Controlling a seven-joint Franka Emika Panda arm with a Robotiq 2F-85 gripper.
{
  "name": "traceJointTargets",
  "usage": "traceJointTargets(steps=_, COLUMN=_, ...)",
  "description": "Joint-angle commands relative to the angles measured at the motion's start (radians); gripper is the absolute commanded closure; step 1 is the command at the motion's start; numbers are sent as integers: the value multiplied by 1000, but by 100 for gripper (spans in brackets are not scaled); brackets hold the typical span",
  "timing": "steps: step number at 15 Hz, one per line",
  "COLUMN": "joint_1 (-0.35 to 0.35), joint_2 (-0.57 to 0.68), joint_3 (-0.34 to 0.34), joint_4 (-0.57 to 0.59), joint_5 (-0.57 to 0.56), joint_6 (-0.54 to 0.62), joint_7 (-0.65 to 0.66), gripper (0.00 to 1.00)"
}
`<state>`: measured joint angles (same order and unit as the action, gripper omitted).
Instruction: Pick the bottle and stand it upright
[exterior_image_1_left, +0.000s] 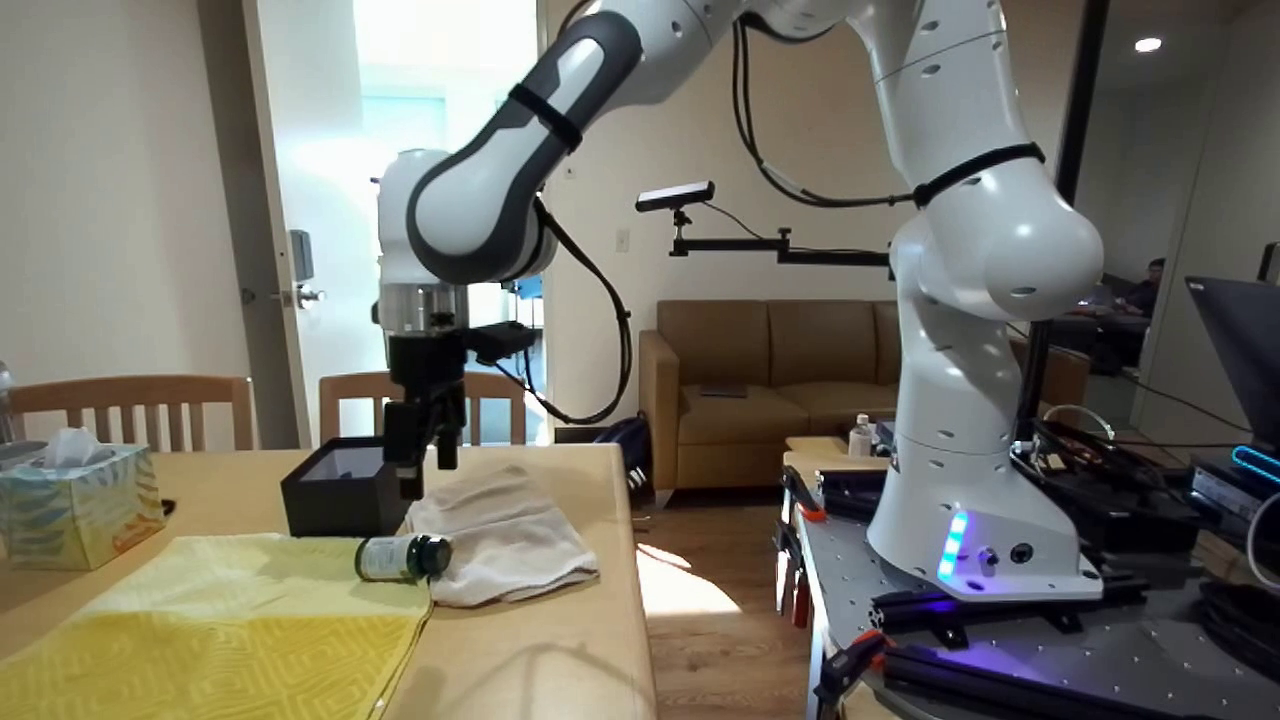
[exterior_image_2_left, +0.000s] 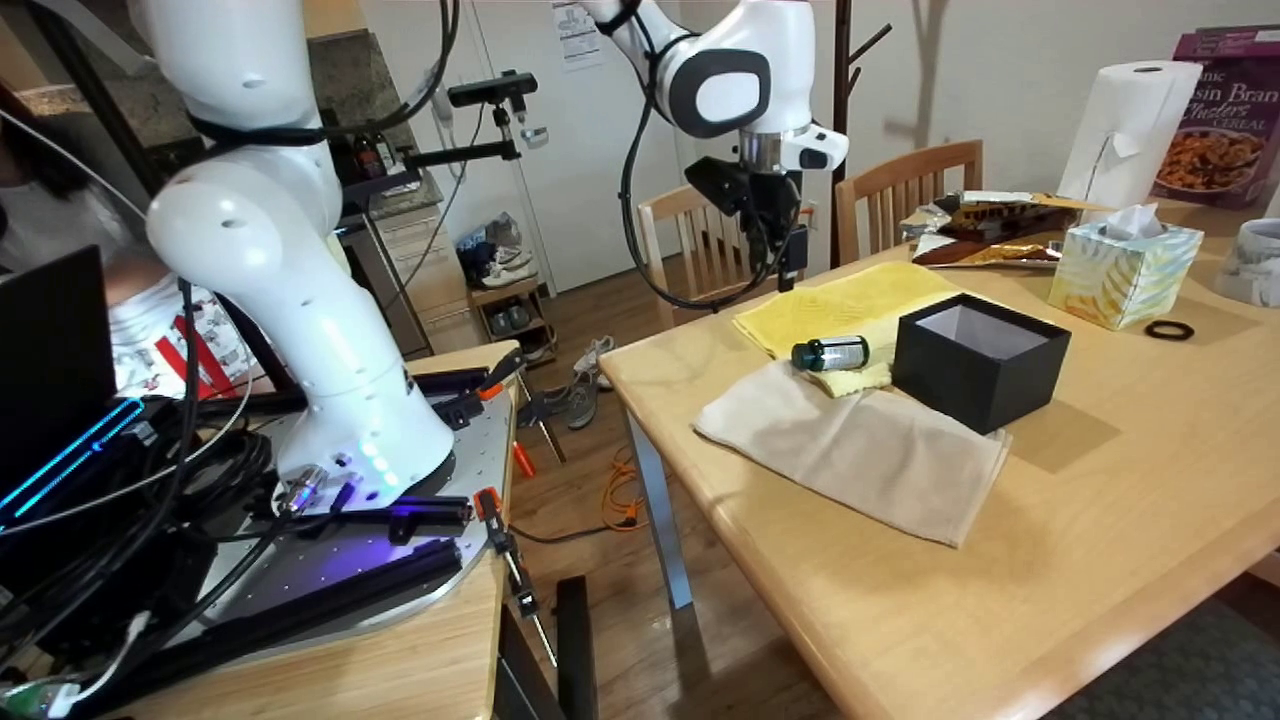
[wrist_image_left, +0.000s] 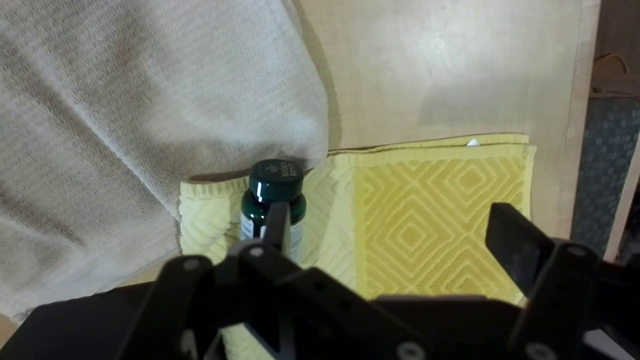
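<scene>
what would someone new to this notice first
Probably the big white arm, reaching over the table. After that, likely the bright yellow cloth spread on the table, with the dark bottle lying on its side at the cloth's edge. The open black box close to the bottle stands out too.

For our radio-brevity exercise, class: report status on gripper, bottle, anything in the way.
Gripper open, empty. Bottle on its side, mostly on the yellow towel. Black box close by, possible obstacle.
</scene>
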<state>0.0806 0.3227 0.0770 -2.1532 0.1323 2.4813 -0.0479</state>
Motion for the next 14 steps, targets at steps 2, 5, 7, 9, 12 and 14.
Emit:
traceJointTargets(steps=2, joint_1=43, joint_2=22, joint_3=-36, joint_4=38, joint_5=-118, joint_6=-31, joint_7=128, gripper=0)
traceJointTargets(steps=5, joint_1=63, joint_2=114, joint_3=-61, joint_4=147, joint_5=-220, joint_6=-75, joint_7=182, gripper=0)
traceJointTargets(steps=7, joint_1=50, joint_2=182, joint_3=-45, joint_4=214, joint_5=-197, joint_6=-69, joint_7=141, gripper=0)
traceJointTargets(steps=9, joint_1=41, joint_2=253, joint_3=-39, joint_4=279, joint_5=-179, joint_6=-53, joint_7=124, gripper=0)
traceJointTargets(steps=12, joint_1=36, joint_2=328, joint_3=-43, joint_4=349, joint_5=-166, joint_6=-87, joint_7=134, gripper=0)
traceJointTargets(steps=14, joint_1=31, joint_2=342, joint_3=-47, joint_4=359, joint_5=-155, joint_6=-113, joint_7=147, gripper=0)
